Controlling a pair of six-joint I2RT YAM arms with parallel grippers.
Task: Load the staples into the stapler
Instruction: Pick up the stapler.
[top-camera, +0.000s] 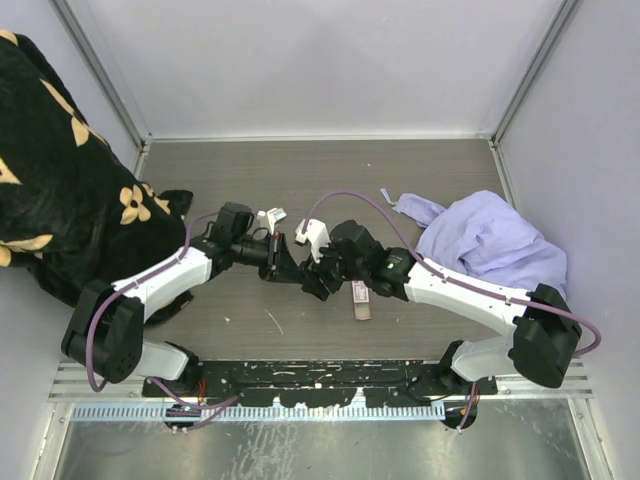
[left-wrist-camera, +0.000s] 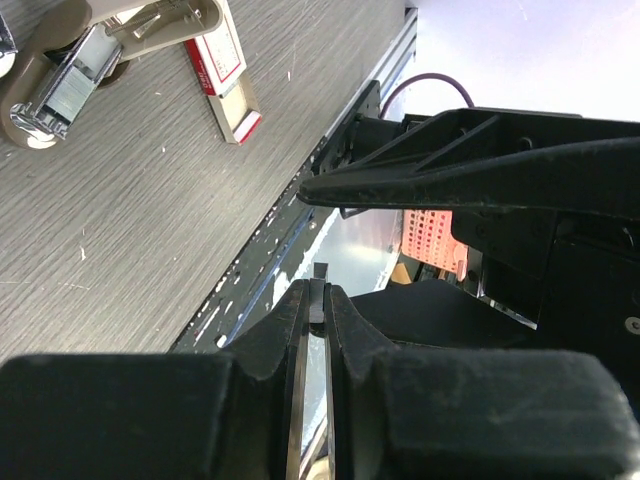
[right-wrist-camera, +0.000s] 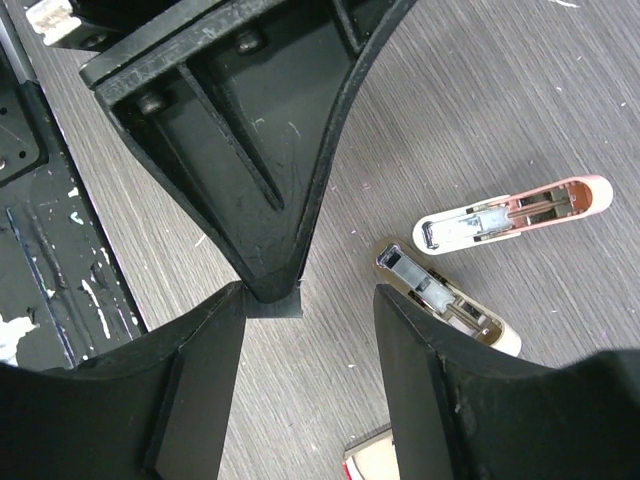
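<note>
two grippers meet tip to tip over the table (top-camera: 300, 170). the left gripper (left-wrist-camera: 318, 292) is pinched together on a thin dark sliver (right-wrist-camera: 274, 304), too small to identify. its tip sits in the gap of the right gripper (right-wrist-camera: 310, 300), whose fingers stand apart on either side. the staples (left-wrist-camera: 222, 75) box lies flat on the table just under the right gripper's fingers. the stapler (right-wrist-camera: 447, 298) lies open right beside the box, a little beyond those fingers.
</note>
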